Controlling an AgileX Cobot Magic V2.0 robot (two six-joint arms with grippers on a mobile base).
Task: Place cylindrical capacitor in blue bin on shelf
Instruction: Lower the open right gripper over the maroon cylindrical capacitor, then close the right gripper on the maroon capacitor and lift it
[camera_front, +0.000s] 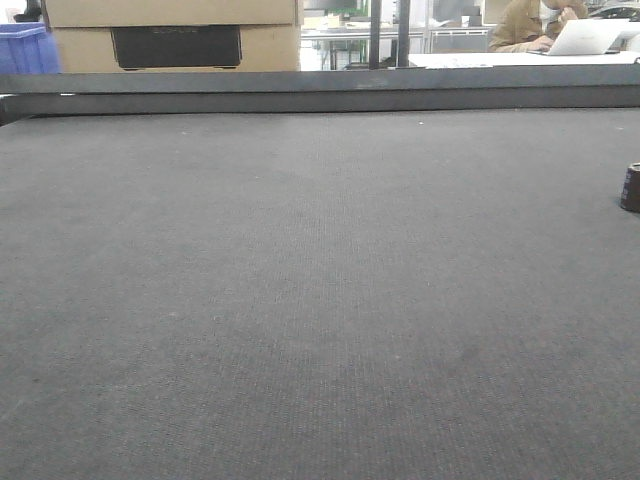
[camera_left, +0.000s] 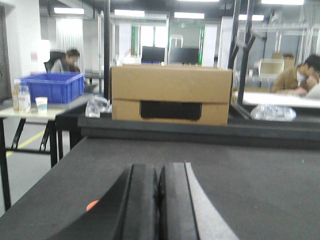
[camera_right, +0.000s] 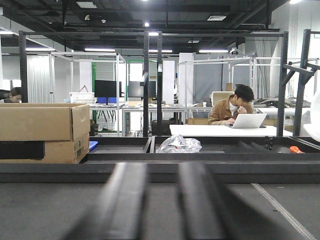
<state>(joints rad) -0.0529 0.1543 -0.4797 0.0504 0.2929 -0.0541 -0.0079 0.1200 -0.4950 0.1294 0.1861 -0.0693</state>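
The cylindrical capacitor stands upright at the far right of the dark felt surface, and the front view cuts it off at the frame edge, so I only get its left part: a dark body with a paler top rim. I'd judge it light, rigid and smooth-sided, so it should roll if I tip it. The felt should keep it from sliding. I'd take it across the round body, low and square, with the jaws either side, not by the rim.

The left gripper has its jaws pressed together with nothing between them. The right gripper has its jaws apart and empty. Both look out over felt, and neither wrist view shows the capacitor, so I can't judge how close either arm is to it. The right one looks the natural choice.

A blue bin sits on a pale side table at the far left, beyond a cardboard box. In the front view only a corner of it shows. I can't say whether it is the target bin, since I can't make out a steel shelf with any confidence. The capacitor's markings and its right side are hidden from me.
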